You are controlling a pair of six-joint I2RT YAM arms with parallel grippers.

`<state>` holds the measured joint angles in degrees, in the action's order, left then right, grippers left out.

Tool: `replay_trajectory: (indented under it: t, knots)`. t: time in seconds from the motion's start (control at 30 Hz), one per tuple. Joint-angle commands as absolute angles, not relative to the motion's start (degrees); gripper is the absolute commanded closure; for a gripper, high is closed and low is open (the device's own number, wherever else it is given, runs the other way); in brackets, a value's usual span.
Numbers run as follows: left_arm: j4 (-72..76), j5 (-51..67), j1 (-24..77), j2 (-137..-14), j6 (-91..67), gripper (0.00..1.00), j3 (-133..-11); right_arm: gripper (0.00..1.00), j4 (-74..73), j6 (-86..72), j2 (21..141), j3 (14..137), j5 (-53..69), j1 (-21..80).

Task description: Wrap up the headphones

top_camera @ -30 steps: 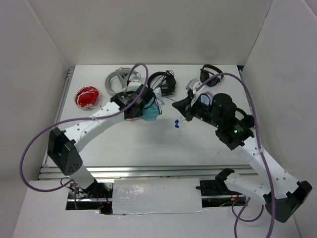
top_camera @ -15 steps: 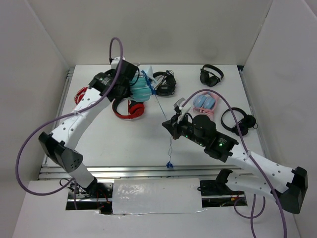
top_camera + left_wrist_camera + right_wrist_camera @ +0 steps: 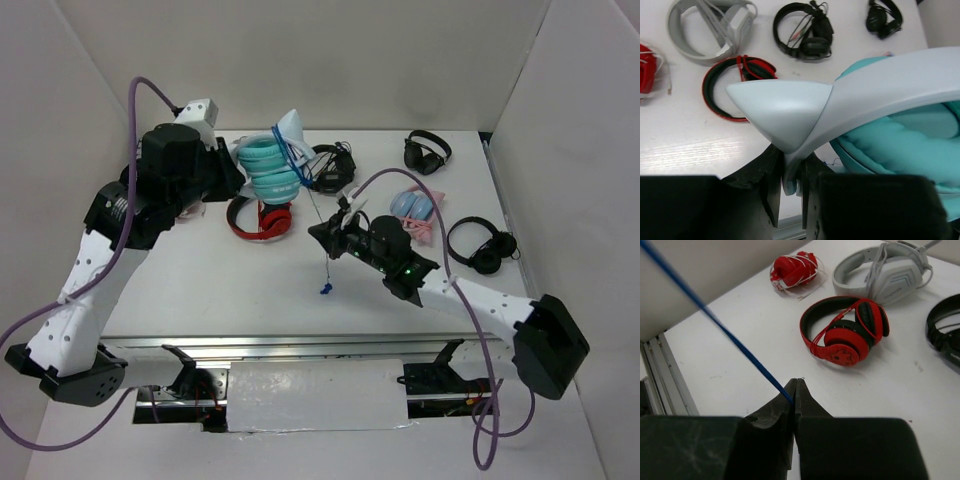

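A broad strip of bare bench (image 3: pixel 250 290) runs from the near edge up to the cable's plug (image 3: pixel 325 290). Whether the plug hangs or rests on the surface cannot be told. Just beyond it, near mid-bench, the right fingers (image 3: pixel 782 405) are pressed together on the thin blue cable (image 3: pixel 715 320), pinching it at their tips. From there the cable runs taut, slanting away and left to the headphones (image 3: pixel 270 165).

Red-and-black headphones (image 3: pixel 262 218) lie flat on the bench, left of that line. To the right, pale blue-and-pink headphones (image 3: pixel 412 208) sit just beyond the right arm, and black headphones (image 3: pixel 482 245) lie near the right edge.

Higher up, the left fingers (image 3: pixel 771 185) grip narrowly on the headphones' white band, right under a pointed ear-like part (image 3: pixel 780 112). They carry the stacked teal cups above the left side of the bench, well short of the back wall.

Along the far edge lie a red bundle (image 3: pixel 647 70), grey-white headphones (image 3: pixel 705 25), a wired black pair (image 3: pixel 330 168) and a small black pair (image 3: pixel 428 150). White walls stand at the left, right and back edges.
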<state>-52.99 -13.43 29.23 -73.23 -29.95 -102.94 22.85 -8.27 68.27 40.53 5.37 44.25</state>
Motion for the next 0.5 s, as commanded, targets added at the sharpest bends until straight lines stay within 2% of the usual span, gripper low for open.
replay_trajectory:
  t: [0.0, 0.13, 0.27, 0.4, 0.47]
  knots:
    - [-39.38, -5.98, 30.32, -69.96, -31.73, 1.00, -104.85, 0.94, 35.81, -6.50, 75.03, 38.58, 10.63, 42.37]
    - [-40.69, -4.75, 34.18, -71.45, -30.85, 1.00, -107.13, 0.91, 48.41, -7.56, 84.18, 40.33, 19.67, 40.08]
    - [-42.36, -4.83, 36.56, -71.81, -30.24, 1.00, -109.16, 0.87, 52.03, -10.19, 92.01, 45.43, 20.92, 39.11]
    - [-42.10, -4.40, 38.58, -69.97, -29.80, 1.00, -109.60, 0.88, 55.36, -13.79, 99.03, 49.91, 23.90, 36.31]
    - [-41.31, -4.13, 39.11, -68.65, -29.88, 1.00, -107.94, 0.91, 57.38, -16.77, 100.89, 50.97, 26.52, 34.55]
